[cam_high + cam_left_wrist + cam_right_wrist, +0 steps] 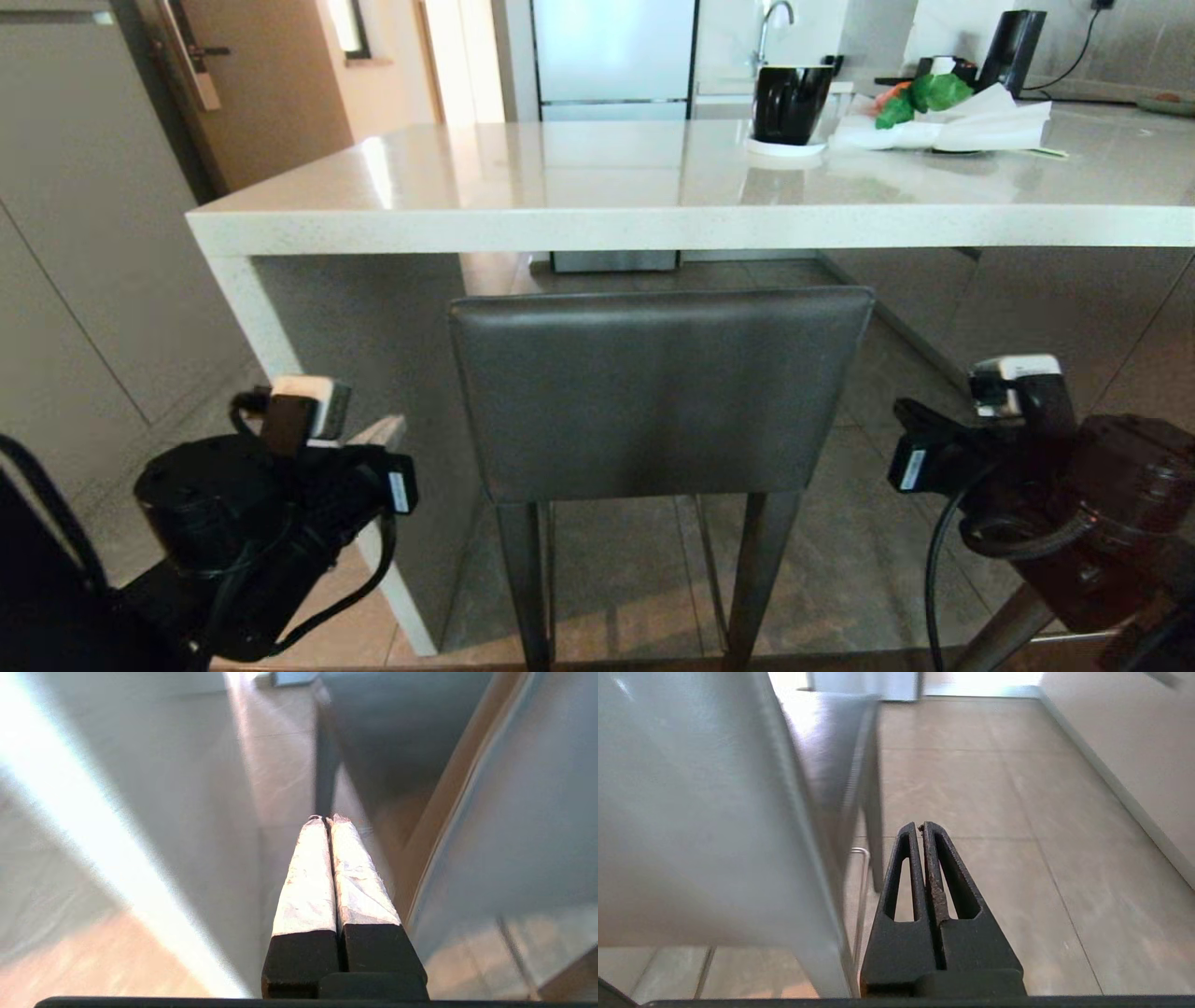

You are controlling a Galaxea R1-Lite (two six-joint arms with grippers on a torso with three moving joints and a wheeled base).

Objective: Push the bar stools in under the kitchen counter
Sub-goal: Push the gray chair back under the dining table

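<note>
Directly before the robot: one bar stool, grey padded backrest facing the camera, standing squarely at the kitchen counter with its backrest top just below the slab's thick front edge; seat hidden behind the backrest, so how far it sits under the slab cannot be told. Second stool: only a leg visible, below the right arm. Left gripper: jaws clenched together, grasping nothing, beside the stool's left flank near the counter's white side panel. Right gripper: jaws likewise pressed together, empty, just beside the backrest's right edge. Neither touches the stool. Judged status: this stool largely in; any final nudge and the other stool remain.
</note>
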